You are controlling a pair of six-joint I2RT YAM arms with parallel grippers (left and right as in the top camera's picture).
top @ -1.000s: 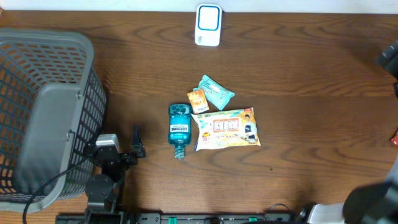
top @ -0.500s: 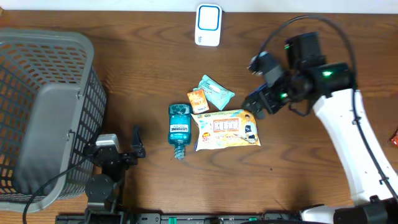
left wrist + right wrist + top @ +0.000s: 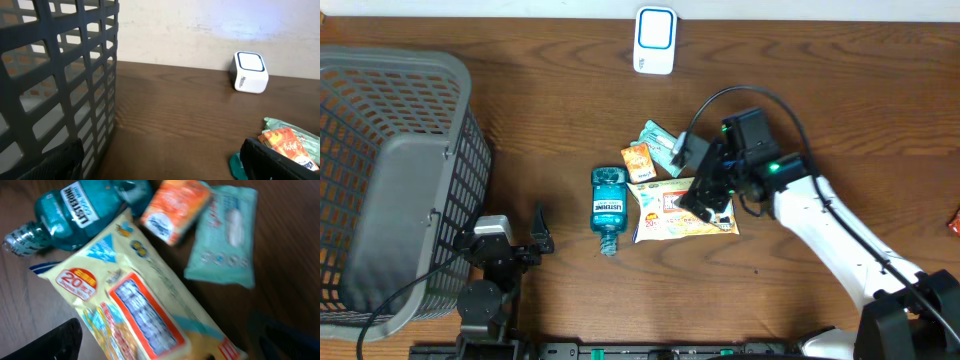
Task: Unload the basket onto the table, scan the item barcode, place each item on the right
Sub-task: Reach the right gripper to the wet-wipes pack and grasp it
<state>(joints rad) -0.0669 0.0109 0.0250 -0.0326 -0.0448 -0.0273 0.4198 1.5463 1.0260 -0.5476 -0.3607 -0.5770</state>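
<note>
At the lower left the left gripper [image 3: 542,228] sat idle, jaws spread and empty, while the right gripper [image 3: 705,190], also spread wide, had swung in from the right edge over the yellow packet [image 3: 665,215] at mid-frame, seemingly picking it for the white scanner [image 3: 655,40] at top centre.

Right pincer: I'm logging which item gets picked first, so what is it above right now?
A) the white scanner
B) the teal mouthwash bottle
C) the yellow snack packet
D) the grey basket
C: in the overhead view the open right pincer hangs over the yellow snack packet, and that packet also fills most of the right wrist view.
</note>
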